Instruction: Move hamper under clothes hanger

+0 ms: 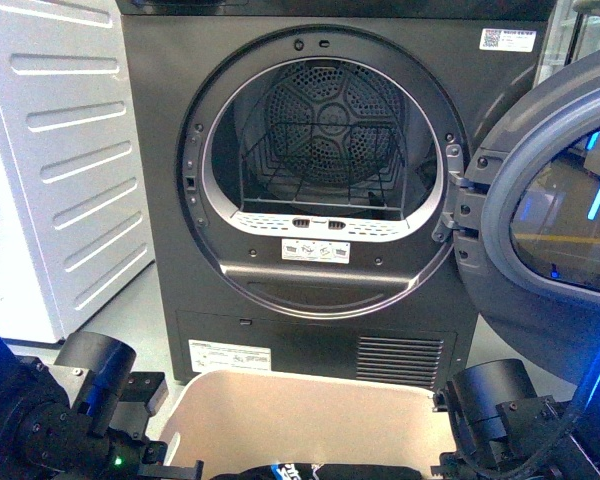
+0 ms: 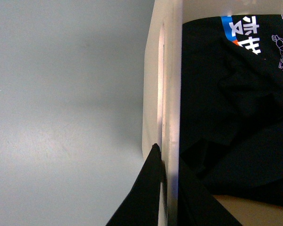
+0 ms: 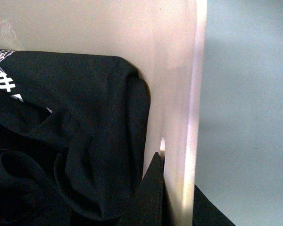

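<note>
Grey dryer (image 1: 150, 150) stood ahead; hamper (image 1: 310, 410) sat between the arms, left gripper (image 2: 169, 188) and right gripper (image 3: 177, 188) each pinching its wall. Best lifted evenly, level.

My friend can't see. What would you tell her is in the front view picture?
A dark grey dryer stands with its round door swung open to the right. Below it, a beige hamper holds black clothes, with the left arm and right arm beside it.
</note>
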